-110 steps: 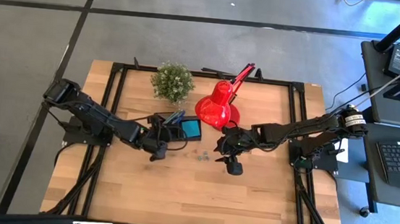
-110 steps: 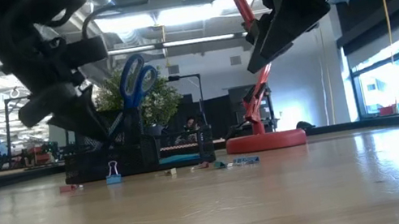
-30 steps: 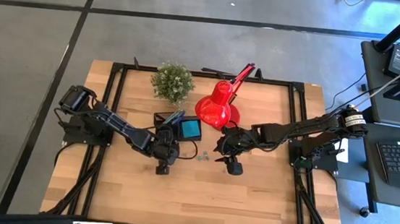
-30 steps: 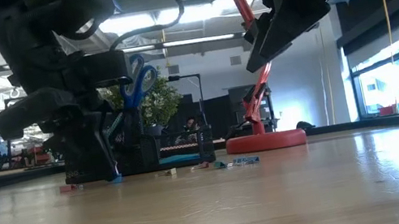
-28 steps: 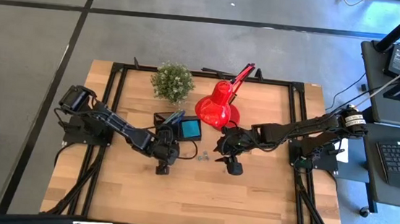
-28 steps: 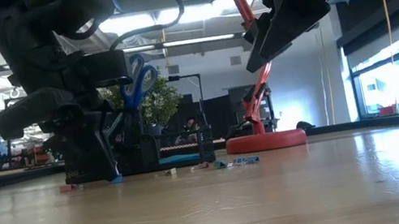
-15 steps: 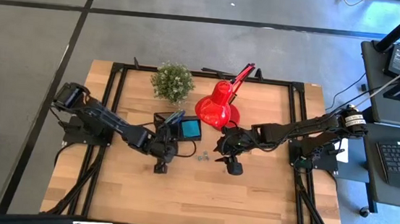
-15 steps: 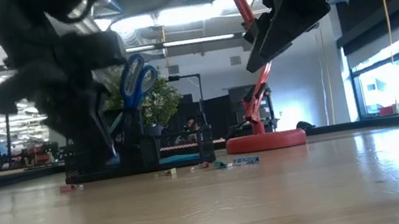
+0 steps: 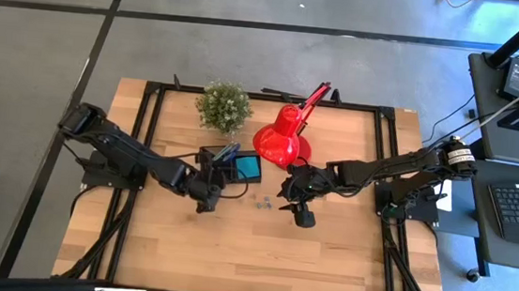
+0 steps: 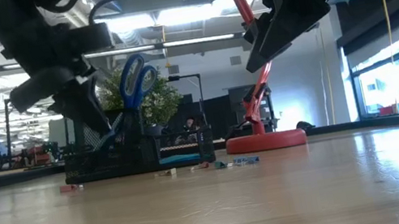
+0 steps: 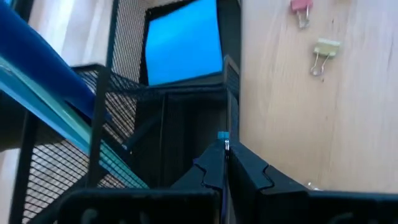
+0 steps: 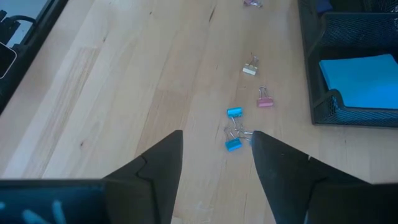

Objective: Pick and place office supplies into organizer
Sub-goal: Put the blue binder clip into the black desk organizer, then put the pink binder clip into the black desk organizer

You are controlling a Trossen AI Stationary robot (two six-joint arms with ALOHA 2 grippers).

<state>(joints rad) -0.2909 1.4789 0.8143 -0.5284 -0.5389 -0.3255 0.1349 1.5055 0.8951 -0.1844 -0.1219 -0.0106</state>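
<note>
The black mesh organizer [image 9: 229,165] stands mid-table and holds blue-handled scissors [image 10: 136,78] and a blue sticky-note pad [image 11: 183,43]. My left gripper [image 9: 204,203] hovers over its near edge, shut on a small blue binder clip [image 11: 222,135]. Several loose clips [image 9: 261,201] lie on the wood between the two grippers; blue ones [image 12: 234,127], a pink one [image 12: 265,99] and a pale one [image 12: 250,67] show in the right wrist view. My right gripper [image 12: 214,162] hangs open above the table, right of those clips, with nothing between its fingers. My left gripper pinches the blue binder clip between its two fingertips [image 11: 239,163]; only a small blue bit [image 11: 222,135] sticks out past them. The fingers slant down from above. The clip is lifted clear of the table.
A red desk lamp [image 9: 282,140] stands just behind the right gripper, and a small green potted plant [image 9: 223,106] behind the organizer. A small pink piece [image 10: 70,187] lies on the table left of the organizer. Black frame rails [image 9: 146,145] run along the table's sides.
My left gripper has risen from the table and drawn toward the far edge and a little to the left, closer to the organizer. The blue clip that lay on the wood under it has come up with it and is off the table.
</note>
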